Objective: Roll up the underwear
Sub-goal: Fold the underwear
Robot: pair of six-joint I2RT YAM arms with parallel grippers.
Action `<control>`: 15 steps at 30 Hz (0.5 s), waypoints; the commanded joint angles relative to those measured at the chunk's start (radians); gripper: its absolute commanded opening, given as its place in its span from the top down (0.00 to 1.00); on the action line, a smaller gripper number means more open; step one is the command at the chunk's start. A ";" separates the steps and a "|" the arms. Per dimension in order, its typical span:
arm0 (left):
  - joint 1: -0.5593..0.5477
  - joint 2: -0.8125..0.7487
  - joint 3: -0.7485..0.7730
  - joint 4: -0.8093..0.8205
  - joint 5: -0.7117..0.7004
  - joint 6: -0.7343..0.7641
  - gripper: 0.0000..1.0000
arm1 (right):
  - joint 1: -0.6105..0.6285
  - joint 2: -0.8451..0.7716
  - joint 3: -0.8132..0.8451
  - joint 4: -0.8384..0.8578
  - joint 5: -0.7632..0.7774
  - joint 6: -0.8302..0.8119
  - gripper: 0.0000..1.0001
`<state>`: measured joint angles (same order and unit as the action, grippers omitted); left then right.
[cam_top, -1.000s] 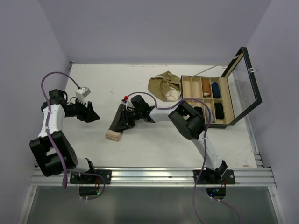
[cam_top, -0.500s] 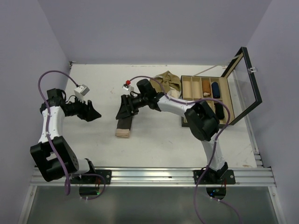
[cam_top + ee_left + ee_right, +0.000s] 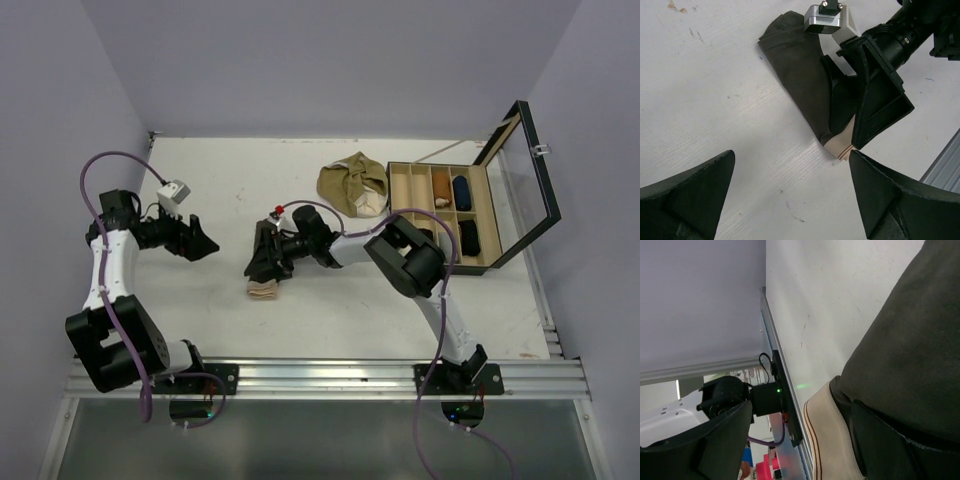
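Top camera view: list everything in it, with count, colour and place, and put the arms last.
Dark brown underwear: one, dark brown with a beige waistband, folded into a narrow strip at mid-table.
Olive-tan underwear: one, olive-tan with cream trim, bunched at the far side, left of the box.
Box: one, black with tan compartments, lid open, far right.
Rolled items: at least three, orange-brown, navy and black, in the box compartments.
Table: one, white.
Left gripper: one, black, open and empty, left of the strip.
Right gripper: one, black, open over the strip's waistband end.
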<state>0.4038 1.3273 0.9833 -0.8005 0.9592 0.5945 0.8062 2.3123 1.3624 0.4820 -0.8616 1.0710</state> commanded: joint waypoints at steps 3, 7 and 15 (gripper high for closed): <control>0.009 -0.065 -0.020 0.044 -0.010 0.004 0.00 | 0.008 -0.019 -0.057 -0.051 0.064 -0.064 0.14; 0.009 -0.082 -0.035 0.041 -0.008 0.025 0.00 | 0.010 -0.134 -0.013 -0.115 0.033 -0.128 0.14; 0.007 -0.080 -0.037 0.061 0.010 0.008 0.00 | -0.024 -0.176 0.147 -0.189 0.036 -0.158 0.13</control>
<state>0.4038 1.2663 0.9508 -0.7860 0.9390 0.5972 0.8047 2.1849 1.4364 0.3264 -0.8440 0.9501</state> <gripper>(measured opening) 0.997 0.863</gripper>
